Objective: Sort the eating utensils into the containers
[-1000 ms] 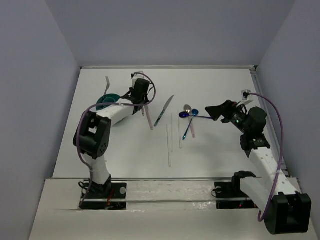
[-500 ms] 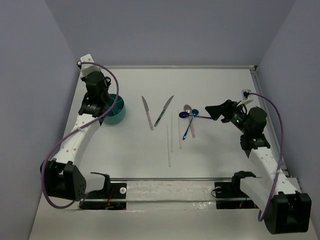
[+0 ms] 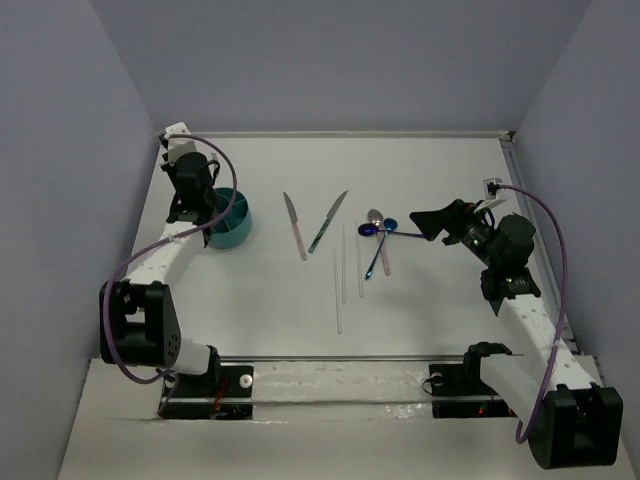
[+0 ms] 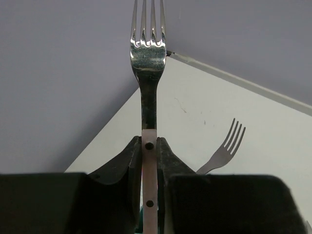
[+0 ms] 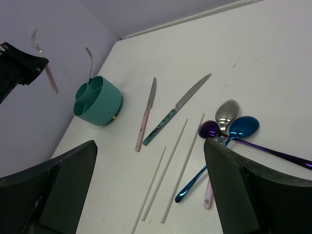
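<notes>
My left gripper (image 4: 149, 142) is shut on the pink handle of a silver fork (image 4: 147, 48), held tines up. In the top view the left gripper (image 3: 192, 200) is at the left side of the round teal caddy (image 3: 232, 226). A second fork (image 5: 89, 61) stands in the caddy (image 5: 97, 100). A pink-handled knife (image 3: 296, 230), a teal-handled knife (image 3: 326, 224), three pale chopsticks (image 3: 343, 265) and silver, purple and blue spoons (image 3: 378, 228) lie on the table. My right gripper (image 3: 436, 222) is open and empty, above the spoons (image 5: 229, 124).
The table is white, with grey walls close on the left, back and right. A raised edge strip (image 3: 512, 170) runs along the right side. The utensils lie in a row across the middle of the table.
My left arm has swung left with the fork, from near the pink-handled knife to the caddy's left side. The right arm has not moved.
</notes>
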You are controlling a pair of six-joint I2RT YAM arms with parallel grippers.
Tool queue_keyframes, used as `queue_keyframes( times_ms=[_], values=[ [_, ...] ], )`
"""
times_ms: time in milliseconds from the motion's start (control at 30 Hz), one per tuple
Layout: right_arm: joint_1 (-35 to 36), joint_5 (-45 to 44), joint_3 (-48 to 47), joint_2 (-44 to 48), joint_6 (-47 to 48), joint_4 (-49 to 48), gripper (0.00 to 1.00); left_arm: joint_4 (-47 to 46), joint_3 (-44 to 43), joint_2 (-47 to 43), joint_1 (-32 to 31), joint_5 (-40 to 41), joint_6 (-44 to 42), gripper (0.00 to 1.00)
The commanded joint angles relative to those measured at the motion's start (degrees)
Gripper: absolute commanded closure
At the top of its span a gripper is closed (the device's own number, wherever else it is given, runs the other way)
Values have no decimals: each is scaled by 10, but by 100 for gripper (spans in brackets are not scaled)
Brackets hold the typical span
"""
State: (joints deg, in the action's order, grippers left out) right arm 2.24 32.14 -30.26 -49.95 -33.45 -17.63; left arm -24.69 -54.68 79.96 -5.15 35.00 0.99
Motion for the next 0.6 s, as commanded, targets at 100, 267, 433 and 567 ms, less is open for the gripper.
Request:
queue_keyframes(
  times_ms=[100, 267, 433, 567],
  values=[
    [1, 8, -7, 20, -1, -28, 3, -127, -6, 59, 2, 39, -63, 100],
    [1, 10, -8, 21, -1, -28, 3, -157, 1, 106, 2, 45, -52, 100],
    [1, 11, -8, 18, -1, -29, 3, -181, -2, 136, 2, 45, -60, 100],
    [1, 12, -8, 16, -1, -29, 3, -194, -6, 168, 2, 52, -71, 100]
  ],
)
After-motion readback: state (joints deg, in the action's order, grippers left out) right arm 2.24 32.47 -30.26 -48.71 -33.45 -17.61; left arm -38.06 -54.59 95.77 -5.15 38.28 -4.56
